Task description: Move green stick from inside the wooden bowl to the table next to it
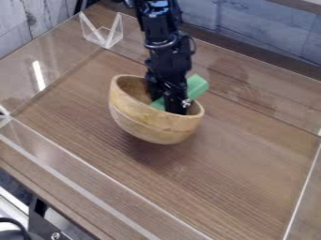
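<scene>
Dark wood-grain bench [238, 178] carries the tilted wooden bowl [148, 120], where the near-vertical gripper [168, 97], clamped narrow on the green stick [194, 88], holds it inside the bowl.

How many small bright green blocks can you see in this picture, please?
1. The small bright green block sits at the round wooden bowl's far rim, beside the black gripper; others may be hidden.

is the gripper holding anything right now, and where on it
Yes: the gripper is shut on the green stick, gripping its middle inside the wooden bowl; the upper end sticks out to the right.
</scene>
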You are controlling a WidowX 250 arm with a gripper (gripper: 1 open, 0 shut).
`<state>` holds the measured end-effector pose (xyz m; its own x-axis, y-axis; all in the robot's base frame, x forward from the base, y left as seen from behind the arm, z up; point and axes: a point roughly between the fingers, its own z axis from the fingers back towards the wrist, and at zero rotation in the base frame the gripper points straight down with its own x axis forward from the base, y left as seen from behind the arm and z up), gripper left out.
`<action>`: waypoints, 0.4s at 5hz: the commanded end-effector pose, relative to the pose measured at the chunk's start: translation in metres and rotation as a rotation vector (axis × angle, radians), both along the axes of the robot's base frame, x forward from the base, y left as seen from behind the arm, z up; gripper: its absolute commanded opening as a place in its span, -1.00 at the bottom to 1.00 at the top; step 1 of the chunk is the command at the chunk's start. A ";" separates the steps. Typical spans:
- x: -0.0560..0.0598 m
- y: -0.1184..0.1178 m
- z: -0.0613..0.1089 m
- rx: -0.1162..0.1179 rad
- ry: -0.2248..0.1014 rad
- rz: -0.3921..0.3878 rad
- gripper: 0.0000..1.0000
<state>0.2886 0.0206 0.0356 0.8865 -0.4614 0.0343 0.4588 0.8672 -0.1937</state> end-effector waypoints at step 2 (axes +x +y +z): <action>0.011 -0.024 -0.006 0.001 -0.029 0.018 -1.00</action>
<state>0.2985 0.0020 0.0300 0.8994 -0.4345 0.0489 0.4357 0.8814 -0.1824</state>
